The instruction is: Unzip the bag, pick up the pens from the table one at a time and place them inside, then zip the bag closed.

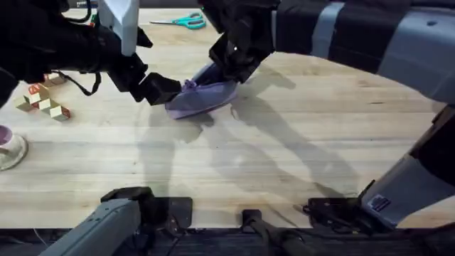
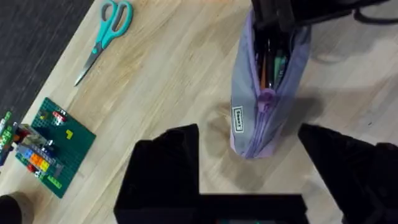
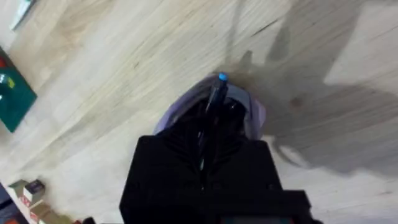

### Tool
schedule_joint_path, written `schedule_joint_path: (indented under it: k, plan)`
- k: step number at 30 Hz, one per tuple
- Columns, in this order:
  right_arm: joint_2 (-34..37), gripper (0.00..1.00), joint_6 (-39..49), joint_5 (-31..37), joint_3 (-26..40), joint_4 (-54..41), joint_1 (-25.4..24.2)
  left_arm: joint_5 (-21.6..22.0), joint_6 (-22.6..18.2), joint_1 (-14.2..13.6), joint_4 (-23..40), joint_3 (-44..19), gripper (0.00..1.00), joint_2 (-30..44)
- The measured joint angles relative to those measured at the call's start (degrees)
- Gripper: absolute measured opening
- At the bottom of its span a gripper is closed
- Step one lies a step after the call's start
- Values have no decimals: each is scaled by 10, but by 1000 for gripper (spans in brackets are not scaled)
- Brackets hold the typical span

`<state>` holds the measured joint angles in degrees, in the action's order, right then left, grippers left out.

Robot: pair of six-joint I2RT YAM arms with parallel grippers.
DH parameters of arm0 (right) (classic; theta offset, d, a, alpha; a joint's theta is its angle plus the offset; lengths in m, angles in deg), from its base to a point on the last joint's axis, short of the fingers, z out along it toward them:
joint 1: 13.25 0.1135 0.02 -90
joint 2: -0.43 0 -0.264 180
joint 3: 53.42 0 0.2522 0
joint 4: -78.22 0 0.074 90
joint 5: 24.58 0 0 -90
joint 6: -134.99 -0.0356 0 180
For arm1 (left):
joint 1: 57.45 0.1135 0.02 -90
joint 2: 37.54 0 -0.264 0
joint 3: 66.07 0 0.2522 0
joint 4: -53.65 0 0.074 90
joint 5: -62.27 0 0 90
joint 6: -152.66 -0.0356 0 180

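The lavender bag (image 1: 202,98) lies on the table (image 1: 284,149) left of centre, its zipper open. In the left wrist view the bag (image 2: 249,81) shows dark pens inside and a zipper pull (image 2: 266,99) partway along. My left gripper (image 1: 169,90) is open, its fingers (image 2: 168,162) well above the bag's near end. My right gripper (image 1: 226,62) is at the bag's other end. In the right wrist view it (image 3: 208,127) is shut on a dark pen (image 3: 214,99) with a blue tip, which points into the bag's mouth (image 3: 186,102).
Teal-handled scissors (image 1: 181,20) lie at the table's far edge. A green brick plate (image 2: 53,146) with small bricks sits off to the left. Wooden blocks (image 1: 44,99) and a cup on a saucer (image 1: 8,146) are near the left edge. The front half of the table is bare wood.
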<state>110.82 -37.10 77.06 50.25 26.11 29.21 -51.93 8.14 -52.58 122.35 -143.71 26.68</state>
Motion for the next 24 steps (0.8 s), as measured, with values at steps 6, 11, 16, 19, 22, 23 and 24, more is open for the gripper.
schedule_joint_path:
  k: [6, 11, 16, 19, 22, 23, 24]
  plan:
    - [0, 33, -1, 6, 0, 0, 26, 0, 0, 0, 0, 0, 993, 0]
    - [0, 32, -4, 12, 0, 16, 36, 0, 0, 0, 0, 0, 994, 0]
    - [0, 31, -17, 23, 0, 24, 42, 0, 0, 0, 0, 0, 994, 0]
    - [0, 31, -20, 23, 0, 24, 47, 0, 0, 0, 0, 0, 994, 0]
    - [0, 31, -21, 23, 0, 24, 55, 0, 0, 0, 0, 0, 994, 0]
    - [0, 31, -22, 23, 0, 24, 57, 0, 0, 0, 0, 0, 994, 0]
    - [0, 31, -21, 23, 0, 24, 58, 0, 0, 0, 0, 0, 994, 0]
